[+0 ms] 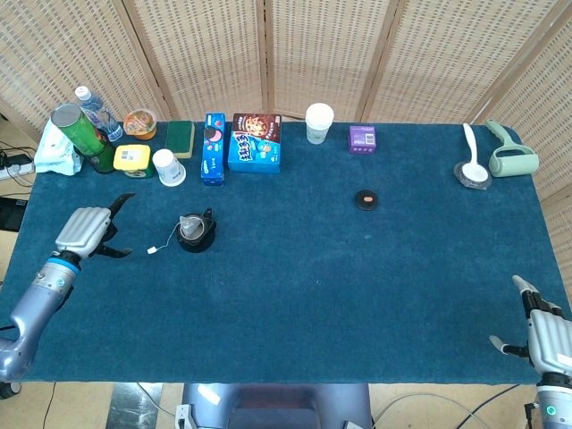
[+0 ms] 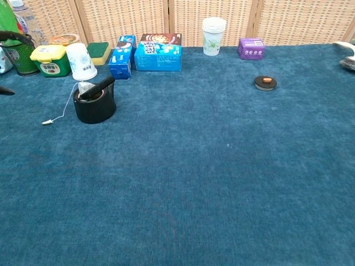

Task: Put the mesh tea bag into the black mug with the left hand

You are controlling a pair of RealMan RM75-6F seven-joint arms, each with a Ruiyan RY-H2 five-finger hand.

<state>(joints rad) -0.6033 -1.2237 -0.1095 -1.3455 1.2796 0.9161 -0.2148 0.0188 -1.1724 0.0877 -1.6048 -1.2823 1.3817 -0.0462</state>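
Head view. Tea bag (image 1: pixel 189 227) sits inside the mug (image 1: pixel 196 232); its string (image 1: pixel 164 241) hangs over the rim and ends on the cloth just left of the mug. My left hand (image 1: pixel 87 231) is left of the mug, apart from the string end, fingers spread, holding nothing. My right hand (image 1: pixel 547 334) is far right of the mug at the near table edge, fingers apart, nothing in it. Judgement: placement done; only clearing the left hand away is left, if anything.

Count, this view: one mug, one tea bag, two hands. Behind the mug: one small white cup (image 1: pixel 167 167), one yellow tub (image 1: pixel 132 159), one green sponge (image 1: pixel 180 137), two blue boxes (image 1: pixel 255 142). Further right of the mug: one paper cup (image 1: pixel 318 122), one purple box (image 1: pixel 362 138), one dark disc (image 1: pixel 366 199).

Chest view. Mug (image 2: pixel 95 103) with the bag's mesh top (image 2: pixel 85 87) showing above the rim; string (image 2: pixel 65 107) curves down the mug's left side, tag end on the cloth. Only dark fingertips (image 2: pixel 6 91) of my left hand show at the frame edge, well left of the mug. Right hand not visible here. Counts match: one mug, one bag.
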